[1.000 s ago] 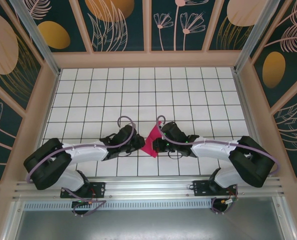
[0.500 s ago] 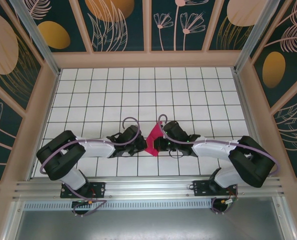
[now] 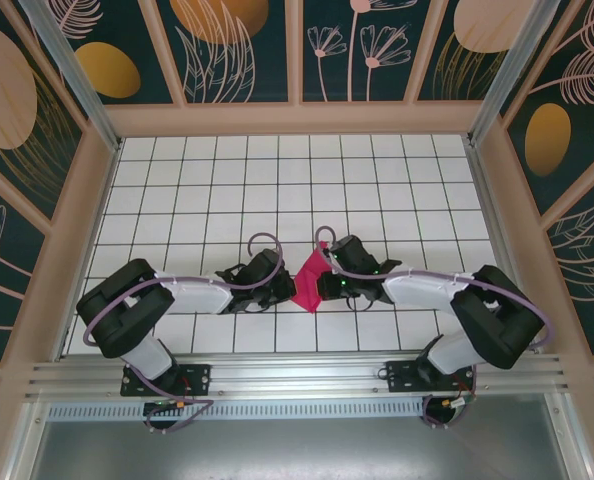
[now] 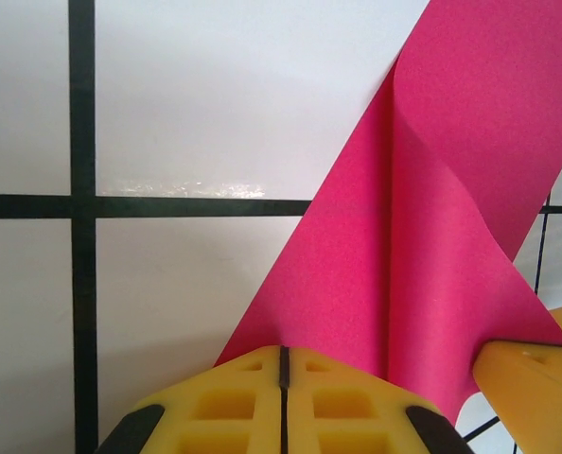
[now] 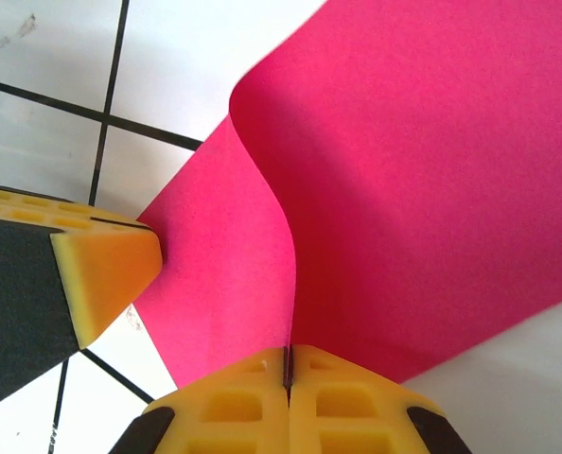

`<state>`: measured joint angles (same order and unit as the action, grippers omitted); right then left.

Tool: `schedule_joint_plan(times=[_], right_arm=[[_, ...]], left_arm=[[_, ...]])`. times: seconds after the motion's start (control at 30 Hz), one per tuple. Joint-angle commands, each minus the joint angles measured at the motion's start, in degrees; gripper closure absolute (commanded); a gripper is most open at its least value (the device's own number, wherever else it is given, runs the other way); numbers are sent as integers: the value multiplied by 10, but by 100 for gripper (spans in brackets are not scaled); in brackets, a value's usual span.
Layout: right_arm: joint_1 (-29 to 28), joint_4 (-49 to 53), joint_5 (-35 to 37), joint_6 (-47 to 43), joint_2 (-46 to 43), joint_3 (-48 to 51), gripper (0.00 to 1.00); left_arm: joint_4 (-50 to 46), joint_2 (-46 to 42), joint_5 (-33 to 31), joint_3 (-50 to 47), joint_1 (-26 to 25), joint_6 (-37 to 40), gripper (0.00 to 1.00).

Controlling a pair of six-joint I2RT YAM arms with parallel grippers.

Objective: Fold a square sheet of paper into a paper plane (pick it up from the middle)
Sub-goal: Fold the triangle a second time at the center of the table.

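One matte magenta paper sheet point(image 3: 310, 282), softly curled.

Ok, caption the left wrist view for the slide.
Left gripper shut on the edge of the magenta-pink sheet of paper, loosely folded over itself, with the white gridded table behind.

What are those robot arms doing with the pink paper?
Two robot arms are folding a thin magenta-pink sheet of paper. The left gripper and the right gripper are both shut on it, close together, over the white tiled table. The paper curls over in a bend; it is no plane yet.
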<state>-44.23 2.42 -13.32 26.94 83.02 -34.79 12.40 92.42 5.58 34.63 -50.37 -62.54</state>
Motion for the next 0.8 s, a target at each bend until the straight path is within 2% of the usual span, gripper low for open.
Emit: schedule_joint_plan(times=[0.0,0.2,0.77], right_arm=[[3,31,3,-50,22,-28,100],[3,54,21,-78,46,-52,100],[-4,51,42,-46,22,-43,100]], left_arm=[[-28,18,-3,2,0,15,93],[-34,17,-7,2,0,18,92],[-40,20,-4,12,0,20,92]])
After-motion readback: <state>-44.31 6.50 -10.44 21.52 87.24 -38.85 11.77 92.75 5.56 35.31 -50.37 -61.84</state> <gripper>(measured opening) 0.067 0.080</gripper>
